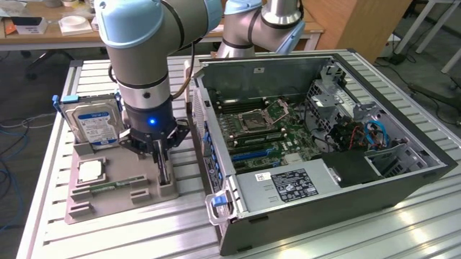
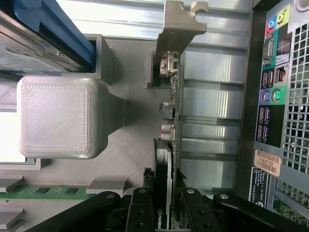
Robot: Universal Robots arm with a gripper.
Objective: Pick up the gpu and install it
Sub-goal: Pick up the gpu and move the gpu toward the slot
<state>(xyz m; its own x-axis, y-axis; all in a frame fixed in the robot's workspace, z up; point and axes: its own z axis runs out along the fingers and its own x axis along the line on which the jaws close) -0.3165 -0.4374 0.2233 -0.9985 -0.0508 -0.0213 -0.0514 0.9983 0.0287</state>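
The gpu (image 2: 175,111), a flat green circuit card with a black cooler shroud and a silver metal end bracket, stands on its long edge in a slot of the grey printed plastic tray (image 1: 108,208), along the tray's edge nearest the computer case. Standing upright leaves both broad faces free for a pinch from above. It has not been lifted out.

The black two-fingered gripper (image 2: 166,215) is down over the end away from the bracket. Its fingers (image 2: 140,212) straddle the card, one on the shroud face and one on the board face, and appear clamped on it, though how firm the hold is I cannot judge.

The same tray carries a silver hard drive with a blue label (image 1: 94,121), upright at its far corner, a square silver processor chip (image 1: 89,171) lying flat mid-tray, and a narrow green memory stick (image 1: 108,188) on its long edge in slotted holders near the front edge.

The tray rests on the ribbed aluminium table (image 1: 144,232), just beside the open black desktop case (image 1: 338,210), which lies on its side with the green motherboard (image 1: 266,135) facing up.
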